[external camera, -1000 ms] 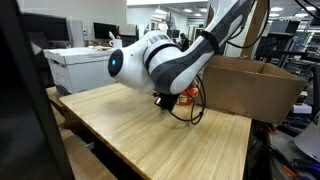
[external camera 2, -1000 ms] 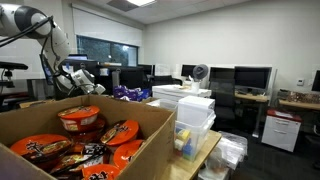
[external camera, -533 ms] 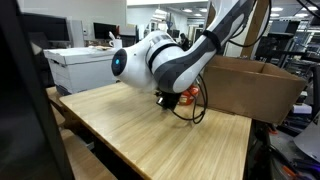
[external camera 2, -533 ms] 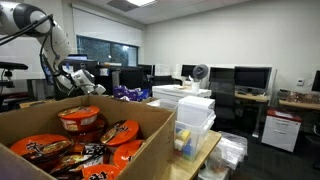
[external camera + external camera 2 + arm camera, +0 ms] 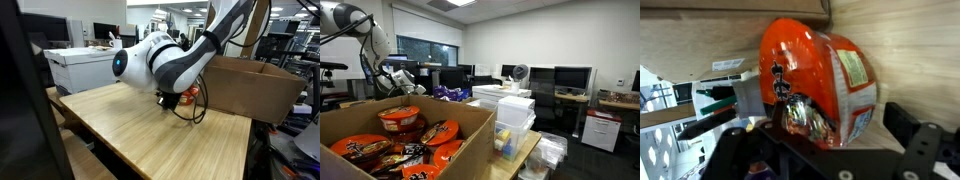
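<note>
The orange noodle bowl lies on the wooden table, near the cardboard box. In the wrist view it seems tipped on its side, with its printed wall towards us. The gripper hangs close by the bowl, beside that same box. Its jaws are spread wide, its fingers stand clear of either flank, and it holds nothing. To take the bowl well, we judge that we should centre it between the jaws and come down until the pads pass its widest curve. Then we should squeeze gently, since the thin wall may dent or slip.
</note>
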Available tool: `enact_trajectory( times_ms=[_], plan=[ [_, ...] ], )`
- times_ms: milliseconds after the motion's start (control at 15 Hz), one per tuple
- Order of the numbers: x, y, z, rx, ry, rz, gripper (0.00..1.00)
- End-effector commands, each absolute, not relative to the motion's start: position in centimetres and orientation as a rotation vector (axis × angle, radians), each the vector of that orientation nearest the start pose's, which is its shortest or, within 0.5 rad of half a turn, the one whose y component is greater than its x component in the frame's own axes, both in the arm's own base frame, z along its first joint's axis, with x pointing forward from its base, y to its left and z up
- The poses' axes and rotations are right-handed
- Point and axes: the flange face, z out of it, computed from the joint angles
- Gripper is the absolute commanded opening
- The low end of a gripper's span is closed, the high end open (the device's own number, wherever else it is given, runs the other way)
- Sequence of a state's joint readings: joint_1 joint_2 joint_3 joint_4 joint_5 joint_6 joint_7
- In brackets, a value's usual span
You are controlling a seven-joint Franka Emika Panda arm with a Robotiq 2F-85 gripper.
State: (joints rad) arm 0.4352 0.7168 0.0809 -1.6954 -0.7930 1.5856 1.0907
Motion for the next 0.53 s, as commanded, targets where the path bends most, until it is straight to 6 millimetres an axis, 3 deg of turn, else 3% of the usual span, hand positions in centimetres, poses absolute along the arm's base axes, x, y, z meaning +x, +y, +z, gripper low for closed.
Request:
enact_trajectory(
  times_ms=[0,467],
  plan=[
    [54.26,21.48,16.64,2.110,-0.224,-0.057,1.00],
    [54.21,21.34,16.51,2.104,-0.231,-0.062,1.00]
  ],
)
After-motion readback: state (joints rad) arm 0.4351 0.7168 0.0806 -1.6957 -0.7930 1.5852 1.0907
